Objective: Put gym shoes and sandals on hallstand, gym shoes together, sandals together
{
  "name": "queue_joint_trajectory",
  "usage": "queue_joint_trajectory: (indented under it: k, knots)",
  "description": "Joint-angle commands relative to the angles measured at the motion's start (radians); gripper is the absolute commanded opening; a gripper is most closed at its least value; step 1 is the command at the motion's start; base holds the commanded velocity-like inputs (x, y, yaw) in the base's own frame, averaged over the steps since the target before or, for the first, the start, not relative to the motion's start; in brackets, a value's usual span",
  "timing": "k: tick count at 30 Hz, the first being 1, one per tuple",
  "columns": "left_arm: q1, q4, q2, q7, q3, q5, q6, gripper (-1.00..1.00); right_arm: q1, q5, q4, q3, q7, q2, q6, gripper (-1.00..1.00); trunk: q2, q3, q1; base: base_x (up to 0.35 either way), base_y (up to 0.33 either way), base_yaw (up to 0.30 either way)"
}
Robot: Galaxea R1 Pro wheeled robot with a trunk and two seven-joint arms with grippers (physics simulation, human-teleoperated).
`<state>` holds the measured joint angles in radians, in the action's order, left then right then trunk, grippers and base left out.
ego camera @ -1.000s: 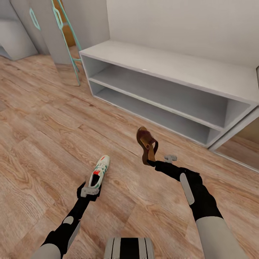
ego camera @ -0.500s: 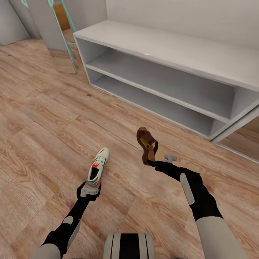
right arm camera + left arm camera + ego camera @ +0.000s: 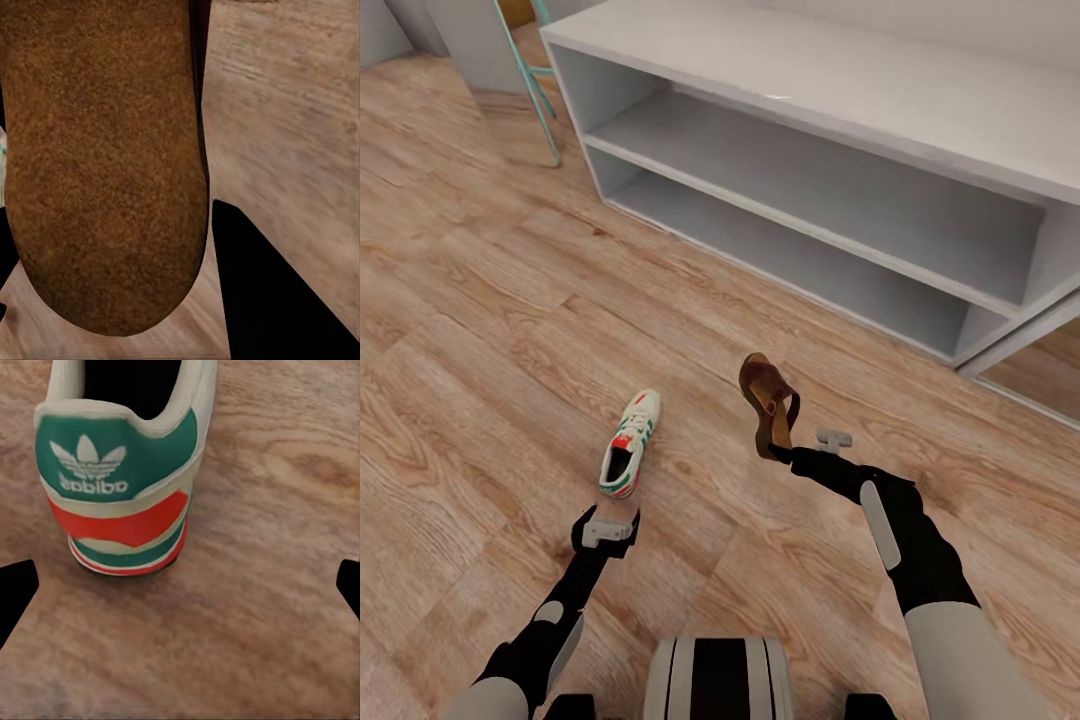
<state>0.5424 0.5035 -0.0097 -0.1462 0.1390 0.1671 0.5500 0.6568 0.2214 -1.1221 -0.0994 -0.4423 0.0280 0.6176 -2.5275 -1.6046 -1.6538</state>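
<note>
White, green and red gym shoe [image 3: 631,456]; brown sandal [image 3: 766,403]; pale grey hallstand [image 3: 880,120].

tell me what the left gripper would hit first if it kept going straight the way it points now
Most likely the heel of the gym shoe. The left gripper sits just behind it, jaws open, and the left wrist view shows the heel right ahead, slightly off center. The gap looks short, though depth is hard to judge.
</note>
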Motion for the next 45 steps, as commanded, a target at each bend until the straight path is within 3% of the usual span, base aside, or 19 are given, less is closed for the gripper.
queue_joint_trajectory:
  k: [1, 43, 45]
  knots:
    - [0.001, 0.000, -0.001, -0.006, 0.008, 0.007, 0.004, 1.00, 0.001, 0.010, -0.001, -0.003, -0.001, 0.001, 0.010, -1.00, 0.000, -0.006, 0.000, 0.000, 0.000, 0.000]
    - [0.001, 0.000, -0.001, -0.006, 0.006, 0.003, 0.004, 1.00, 0.001, 0.011, -0.001, -0.003, -0.001, 0.001, 0.010, -1.00, -0.001, -0.015, -0.001, 0.047, 0.014, 0.000]
    - [0.001, 0.000, -0.001, -0.006, 0.007, 0.003, 0.004, 1.00, 0.001, 0.011, -0.001, -0.003, -0.001, 0.001, 0.010, -1.00, -0.001, -0.024, -0.002, 0.000, 0.000, 0.000]
